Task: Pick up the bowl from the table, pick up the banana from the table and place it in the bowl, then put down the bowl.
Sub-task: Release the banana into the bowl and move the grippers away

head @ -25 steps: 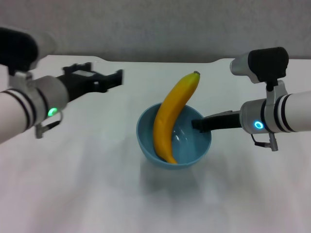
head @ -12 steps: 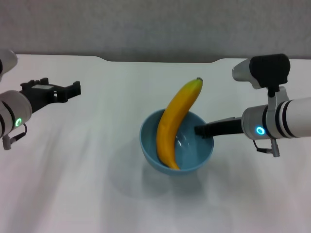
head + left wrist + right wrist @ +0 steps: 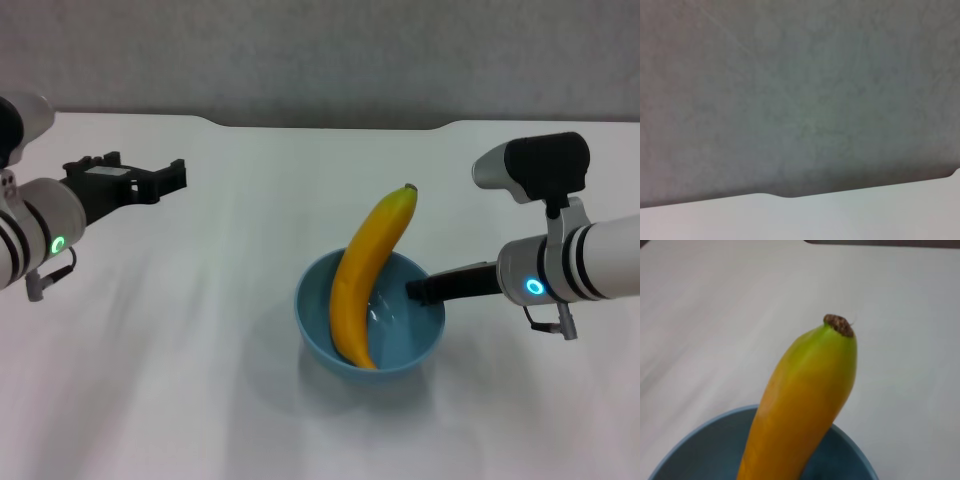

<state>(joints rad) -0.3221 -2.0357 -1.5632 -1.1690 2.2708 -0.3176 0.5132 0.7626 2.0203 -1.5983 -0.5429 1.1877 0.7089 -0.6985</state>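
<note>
The light-blue bowl [image 3: 335,342] is near the middle of the white table [image 3: 190,380], its shadow close beneath it. The yellow-orange banana [image 3: 366,272] lies inside it, lower end on the bottom and dark stem tip leaning out over the far rim. My right gripper [image 3: 420,290] is shut on the bowl's right rim, one dark finger reaching inside. In the right wrist view the banana [image 3: 805,405] rises from the bowl [image 3: 685,447] close up. My left gripper [image 3: 165,180] hangs open and empty above the table at far left, well away from the bowl.
The table's far edge has a shallow notch [image 3: 330,125] with a grey wall [image 3: 800,90] behind it. The left wrist view holds only that wall and a strip of table edge [image 3: 850,215]. White tabletop surrounds the bowl on all sides.
The bowl with the banana has come down toward the table and a little toward me in the right gripper. The left arm pulled away to the far left, then edged back slightly.
</note>
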